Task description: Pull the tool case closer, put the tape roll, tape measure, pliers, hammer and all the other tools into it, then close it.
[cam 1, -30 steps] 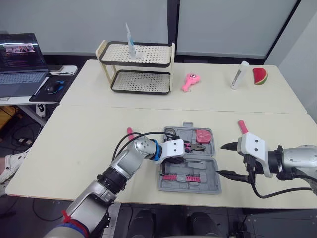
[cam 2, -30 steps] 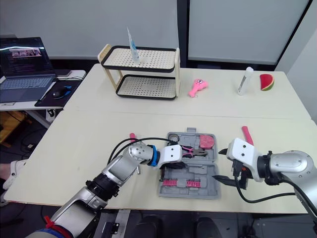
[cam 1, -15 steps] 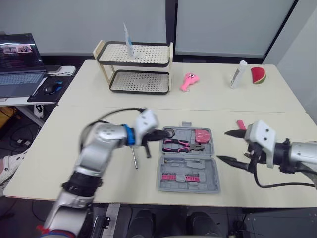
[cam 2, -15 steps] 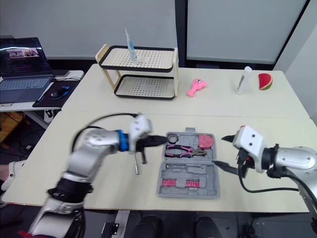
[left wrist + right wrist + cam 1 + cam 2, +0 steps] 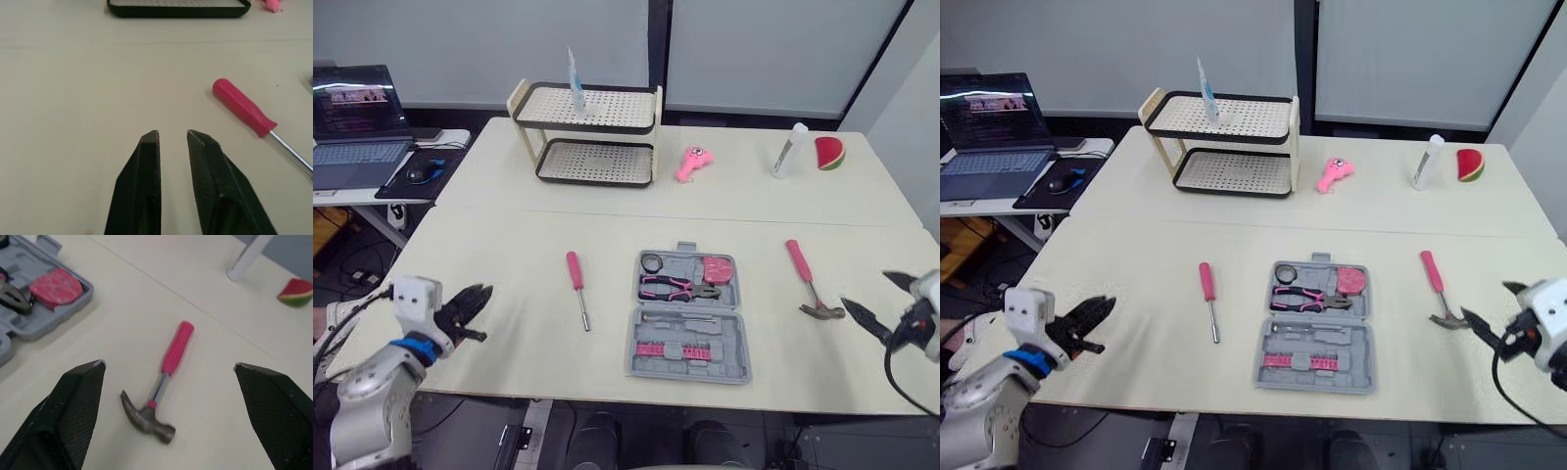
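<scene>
Pale and wide, the surface (image 5: 509, 245) is carrying the open tool case (image 5: 690, 345) near its middle, toward the near edge. The case is lying flat with both halves showing. Its far half is holding the tape roll (image 5: 651, 262), the pliers (image 5: 677, 287) and the pink tape measure (image 5: 717, 268).

The hammer (image 5: 808, 282) is lying outside the case, to its right, with the pink handle pointing far and the head near. The right gripper (image 5: 863, 287) is hovering just right of that head with its fingers spread wide and nothing between them. In the right wrist view the hammer is showing between the two fingers, apart from both.

The pink-handled screwdriver (image 5: 576, 284) is lying left of the case. The left gripper (image 5: 172, 134) is hanging over the near left edge, well apart from the screwdriver, which is lying to its right and farther away. Its fingers are parted only slightly and are grasping nothing.

A two-tier rack (image 5: 587, 132) is standing at the far side.
</scene>
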You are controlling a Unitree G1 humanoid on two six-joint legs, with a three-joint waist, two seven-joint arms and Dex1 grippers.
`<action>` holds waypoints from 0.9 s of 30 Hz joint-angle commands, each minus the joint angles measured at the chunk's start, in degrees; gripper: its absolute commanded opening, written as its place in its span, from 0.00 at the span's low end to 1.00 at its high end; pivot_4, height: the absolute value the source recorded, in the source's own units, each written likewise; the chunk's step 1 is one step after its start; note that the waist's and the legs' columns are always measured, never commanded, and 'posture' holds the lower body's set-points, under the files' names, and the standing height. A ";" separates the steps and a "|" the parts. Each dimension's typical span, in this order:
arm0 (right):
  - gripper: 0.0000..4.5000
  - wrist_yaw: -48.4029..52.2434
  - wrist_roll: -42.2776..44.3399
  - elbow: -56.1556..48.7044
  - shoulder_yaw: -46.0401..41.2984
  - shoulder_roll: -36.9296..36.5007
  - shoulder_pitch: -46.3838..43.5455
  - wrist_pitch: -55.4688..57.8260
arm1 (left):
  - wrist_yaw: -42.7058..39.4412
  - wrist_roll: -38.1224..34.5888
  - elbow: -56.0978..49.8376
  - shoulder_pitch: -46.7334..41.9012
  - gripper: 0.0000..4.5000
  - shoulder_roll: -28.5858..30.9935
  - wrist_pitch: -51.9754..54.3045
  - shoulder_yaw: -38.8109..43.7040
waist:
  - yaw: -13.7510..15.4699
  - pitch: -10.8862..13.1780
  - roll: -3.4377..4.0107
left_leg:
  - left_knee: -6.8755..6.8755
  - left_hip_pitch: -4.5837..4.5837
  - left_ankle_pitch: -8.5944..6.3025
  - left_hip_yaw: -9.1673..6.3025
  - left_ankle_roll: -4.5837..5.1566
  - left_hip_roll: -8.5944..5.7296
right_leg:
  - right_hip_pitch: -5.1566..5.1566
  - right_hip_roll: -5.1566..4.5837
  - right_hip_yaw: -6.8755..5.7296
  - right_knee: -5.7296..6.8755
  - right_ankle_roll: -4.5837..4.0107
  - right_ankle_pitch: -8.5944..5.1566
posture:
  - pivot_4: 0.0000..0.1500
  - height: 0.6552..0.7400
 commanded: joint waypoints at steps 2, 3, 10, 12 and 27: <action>1.00 -0.21 0.62 0.81 -1.30 2.46 3.70 -2.67 | 0.79 -2.92 -4.91 6.98 0.54 -2.40 -1.61 0.73 | -0.18 0.01 0.01 | -0.19 0.02 0.01 0.05 -0.01 0.00 | -0.01 -0.01 0.05 -0.14 0.00 0.00 | 1.00 0.87; 1.00 -0.23 0.58 0.98 -1.10 2.74 4.18 -2.89 | 1.08 -3.14 -5.17 7.93 0.61 -2.75 -1.86 0.56 | -0.19 0.01 0.01 | -0.20 0.08 0.01 0.06 -0.01 0.00 | 0.01 -0.01 0.06 -0.12 -0.01 0.01 | 1.00 0.87; 1.00 -0.38 1.06 0.71 -0.07 2.49 4.44 -1.71 | 2.34 -4.02 -4.61 10.62 0.99 -2.71 -3.37 0.25 | -0.22 -0.12 0.13 | -0.42 0.52 0.01 0.13 -0.01 0.00 | 0.39 0.02 0.09 -0.30 -0.03 0.02 | 1.00 0.87; 1.00 -0.44 1.17 0.82 0.00 1.98 3.71 -1.11 | 2.04 -4.06 -4.37 10.85 0.99 -1.91 -3.59 0.53 | -0.26 -0.12 0.13 | -0.44 0.52 0.01 0.13 -0.01 0.00 | 0.38 0.02 0.09 -0.31 -0.03 0.02 | 1.00 0.87; 1.00 1.63 3.26 3.02 6.11 -9.53 -9.42 13.21 | -21.43 -4.74 -14.35 7.17 0.99 17.52 -8.77 -11.86 | -0.14 -0.08 0.19 | -0.48 0.70 0.01 0.16 -0.01 -0.01 | 0.53 0.05 0.11 -0.33 -0.04 0.02 | 1.00 0.87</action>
